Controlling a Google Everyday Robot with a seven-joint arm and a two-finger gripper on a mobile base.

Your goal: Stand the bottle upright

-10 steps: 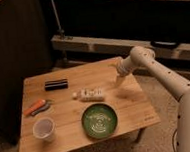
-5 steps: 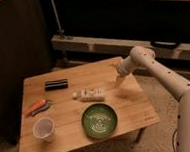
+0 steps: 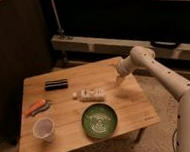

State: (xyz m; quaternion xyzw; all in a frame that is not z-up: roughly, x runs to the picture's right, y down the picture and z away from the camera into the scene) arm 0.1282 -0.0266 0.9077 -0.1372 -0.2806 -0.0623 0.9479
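Note:
The bottle [image 3: 90,94] is small, whitish and translucent, and lies on its side near the middle of the wooden table [image 3: 69,138], cap pointing left. My gripper [image 3: 120,79] hangs from the white arm over the table's right part, to the right of the bottle and apart from it, above the tabletop. It holds nothing that I can see.
A green plate [image 3: 99,120] sits in front of the bottle. A translucent plastic cup [image 3: 44,129] stands at the front left. An orange and grey tool [image 3: 36,106] lies at the left, a black block [image 3: 56,84] at the back left. Shelving stands behind the table.
The gripper has not moved; the bottle and the other objects have not moved.

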